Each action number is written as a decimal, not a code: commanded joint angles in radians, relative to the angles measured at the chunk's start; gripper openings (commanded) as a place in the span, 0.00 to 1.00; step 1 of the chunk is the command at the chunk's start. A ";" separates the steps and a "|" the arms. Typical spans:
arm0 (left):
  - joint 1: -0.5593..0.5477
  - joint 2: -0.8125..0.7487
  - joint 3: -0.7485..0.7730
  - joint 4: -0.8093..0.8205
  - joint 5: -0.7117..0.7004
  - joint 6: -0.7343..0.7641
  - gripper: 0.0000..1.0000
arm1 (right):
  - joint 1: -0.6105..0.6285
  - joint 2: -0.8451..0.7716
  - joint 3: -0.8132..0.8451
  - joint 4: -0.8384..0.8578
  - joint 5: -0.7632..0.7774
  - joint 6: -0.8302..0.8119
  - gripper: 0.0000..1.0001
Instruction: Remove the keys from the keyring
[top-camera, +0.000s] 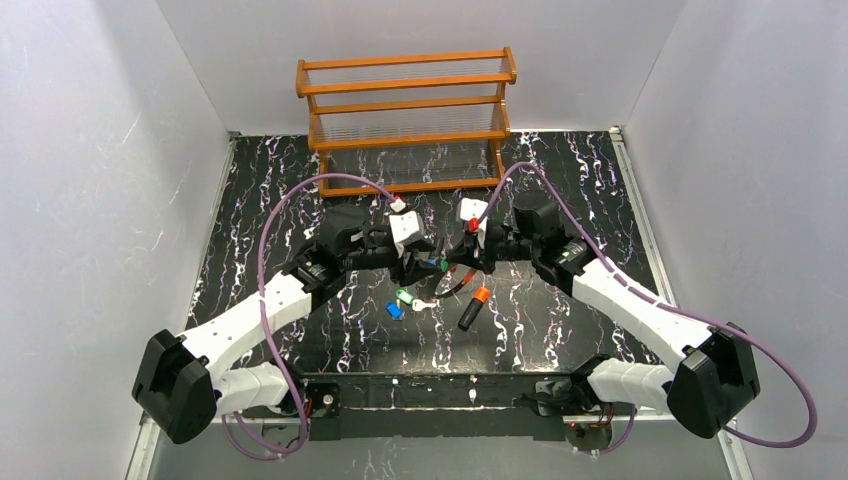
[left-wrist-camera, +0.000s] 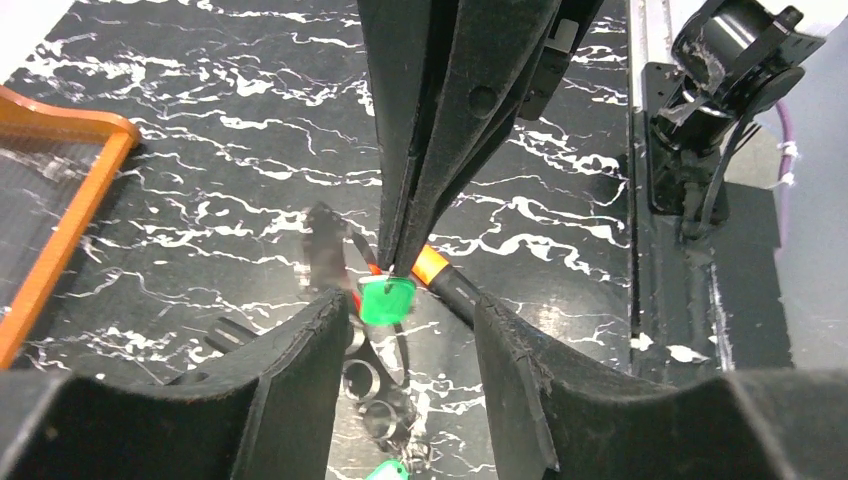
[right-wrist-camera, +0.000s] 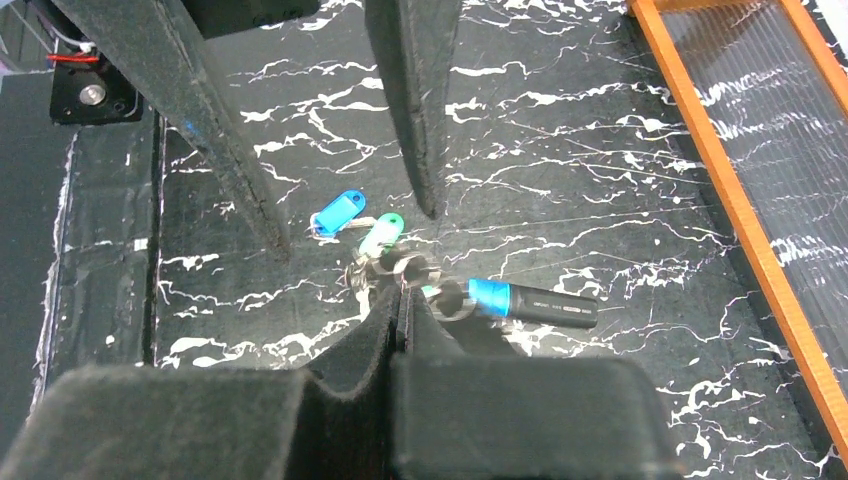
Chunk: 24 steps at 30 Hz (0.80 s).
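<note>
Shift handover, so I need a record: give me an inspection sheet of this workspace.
Surface: black marbled table.
Job's things: blue key and green key lying side by side; second green key apart from them; ring blurred.
Clutter: orange-capped marker, blue-capped marker.
Hands: left hand open; right hand shut, tips at second green key.
Cables: two looping purple cables.
Surroundings: wooden rack at back, white walls.
</note>
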 joint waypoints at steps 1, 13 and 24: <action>0.005 -0.037 0.070 -0.132 0.011 0.157 0.48 | 0.002 0.011 0.075 -0.080 -0.035 -0.061 0.01; 0.027 -0.058 0.057 -0.146 -0.086 0.180 0.49 | 0.002 0.004 0.118 -0.161 0.138 -0.069 0.01; 0.028 -0.222 -0.070 -0.036 -0.663 0.006 0.66 | -0.163 -0.006 -0.061 -0.023 0.462 0.339 0.01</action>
